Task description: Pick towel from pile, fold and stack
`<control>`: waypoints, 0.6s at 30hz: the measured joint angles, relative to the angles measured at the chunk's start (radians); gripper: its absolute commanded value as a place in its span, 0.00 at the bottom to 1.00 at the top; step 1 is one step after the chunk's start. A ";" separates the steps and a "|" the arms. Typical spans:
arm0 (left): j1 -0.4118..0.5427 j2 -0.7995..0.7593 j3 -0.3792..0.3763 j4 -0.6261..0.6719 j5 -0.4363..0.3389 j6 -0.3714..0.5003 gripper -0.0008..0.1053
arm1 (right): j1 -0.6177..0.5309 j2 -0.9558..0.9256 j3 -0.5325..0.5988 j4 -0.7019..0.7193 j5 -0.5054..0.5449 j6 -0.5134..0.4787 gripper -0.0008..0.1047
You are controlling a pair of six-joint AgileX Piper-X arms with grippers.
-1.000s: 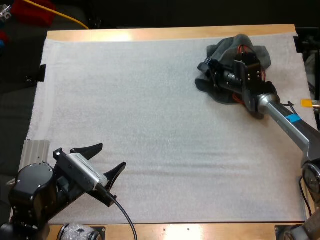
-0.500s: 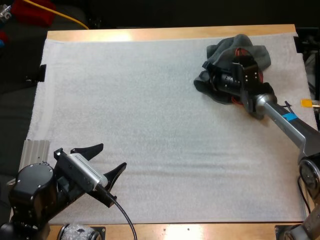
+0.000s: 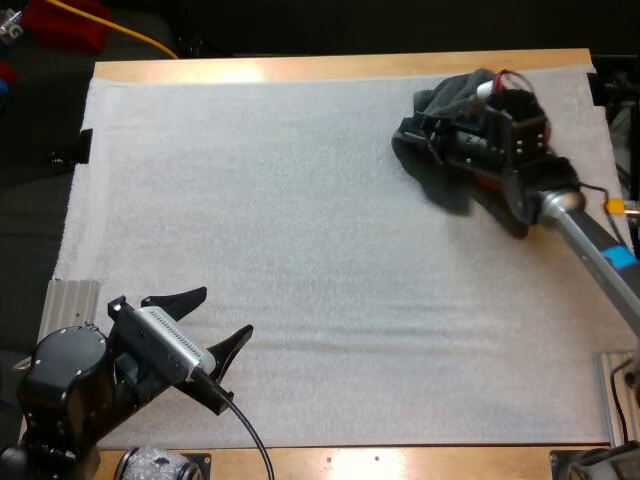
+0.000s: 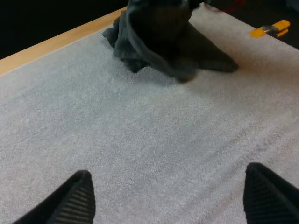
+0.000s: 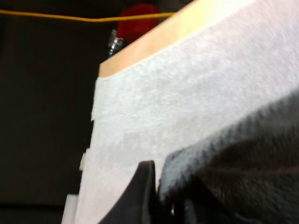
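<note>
Nearest you, your left tool [image 3: 224,312] hung over the near left part of the white mat [image 3: 300,220], close to the mat's front edge. Its two black fingers stood well apart and touched no object, so the tool was recorded as released. The left wrist view agreed: both fingers [image 4: 77,198] were spread wide, with bare mat between them.

Beyond that, the mat ran flat across the wooden tabletop [image 3: 330,68], whose bare wood showed as a strip along the far side.

At the far right of the mat you had the crumpled towel [image 3: 462,95], dark grey-green and bunched in one heap near the mat's far edge. Your right arm reached in from the right edge of the high view. Your right tool [image 3: 428,140] sat at the side of the heap that faces the middle of the mat, partly buried in cloth. In the right wrist view one black finger [image 5: 142,191] lay directly against the towel's fabric, which bulged beside it. The second finger was hidden by the cloth. The right tool was recorded as clenched on the crumpled towel.

From the left wrist view, the towel's upper part was gathered upward. Its lower folds spread out toward the mat, with a dark shadow under the nearest fold. A matching shadow lay on the mat beside the heap in the high view. You could not tell from these views whether the far folds touched the mat.
</note>
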 measured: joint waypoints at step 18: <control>0.000 0.000 0.000 0.000 0.000 0.000 0.61 | 0.032 -0.210 -0.271 0.550 -0.083 -0.319 0.02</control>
